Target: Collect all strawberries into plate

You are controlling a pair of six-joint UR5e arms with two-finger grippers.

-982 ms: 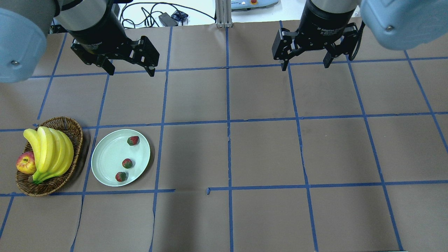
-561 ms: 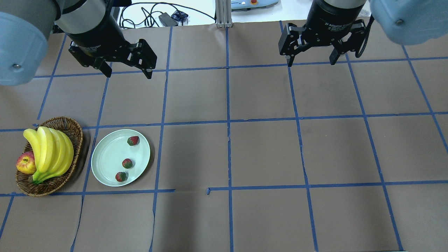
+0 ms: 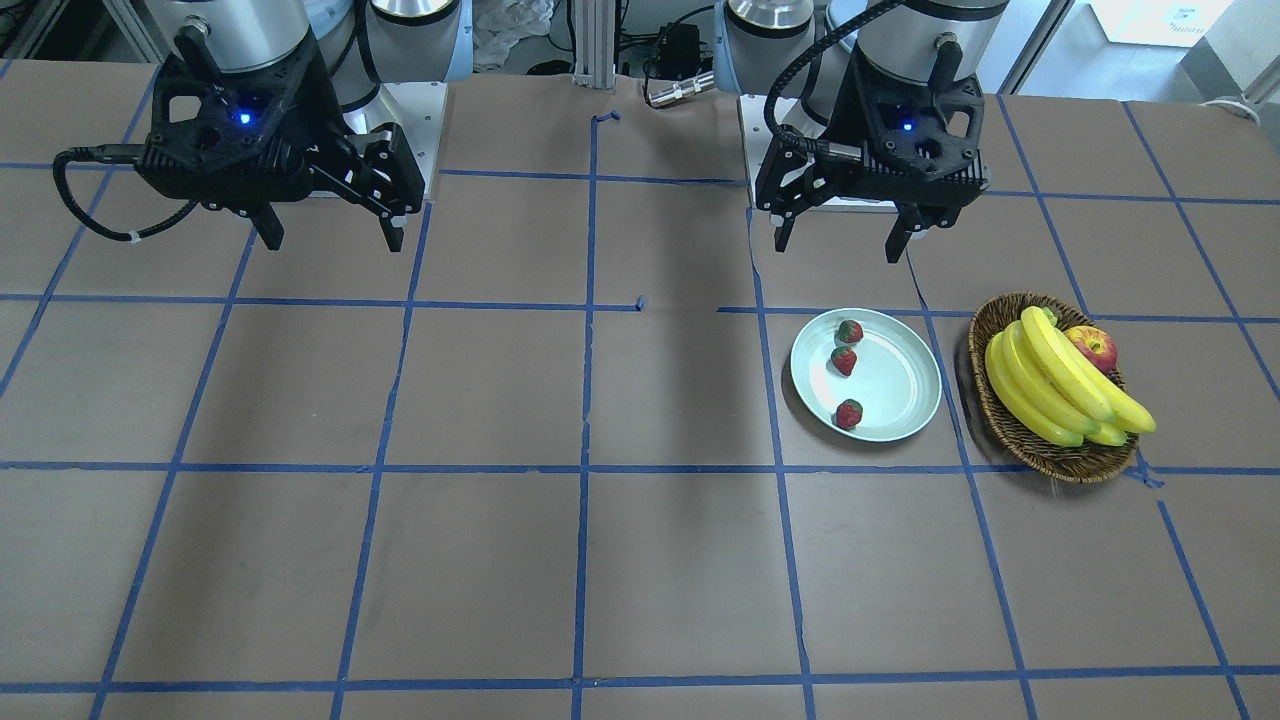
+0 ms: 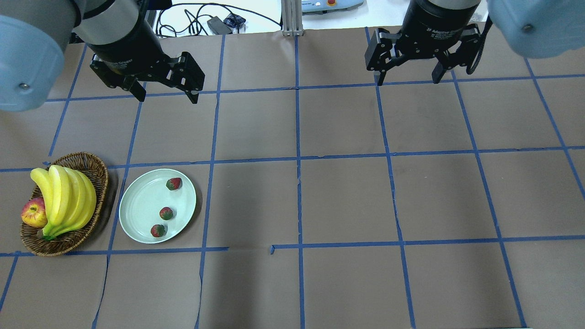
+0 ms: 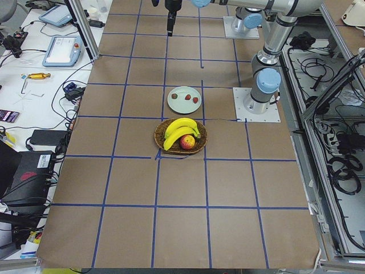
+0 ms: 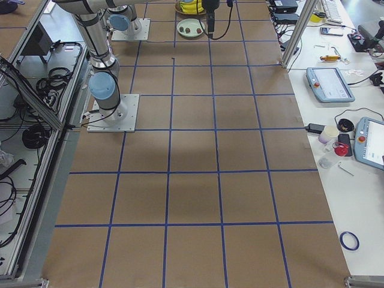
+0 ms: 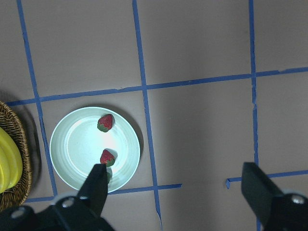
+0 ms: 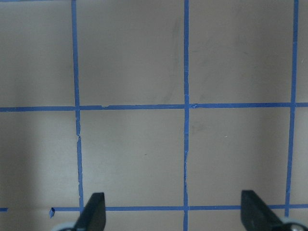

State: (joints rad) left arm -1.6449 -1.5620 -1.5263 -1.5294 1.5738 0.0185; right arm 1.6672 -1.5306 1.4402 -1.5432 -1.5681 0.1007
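Observation:
Three strawberries (image 4: 173, 183) (image 4: 166, 213) (image 4: 158, 230) lie on the pale mint-green plate (image 4: 144, 205) at the table's left. They also show in the front view (image 3: 850, 331) (image 3: 844, 360) (image 3: 849, 413) on the plate (image 3: 895, 375). My left gripper (image 4: 167, 97) is open and empty, high above the table and beyond the plate. In its wrist view two strawberries (image 7: 105, 122) (image 7: 108, 157) show on the plate (image 7: 72, 144); a finger (image 7: 98, 185) partly hides the third. My right gripper (image 4: 408, 81) is open and empty, far to the right.
A brown wicker basket (image 4: 98, 167) stands left of the plate and holds a bunch of bananas (image 4: 68, 198) and an apple (image 4: 33, 213). The table is brown with a blue tape grid. Cables and devices lie beyond the far edge.
My right gripper has shifted a little to the right and away from me. My left gripper has shifted slightly. Strawberries and plate have not moved.

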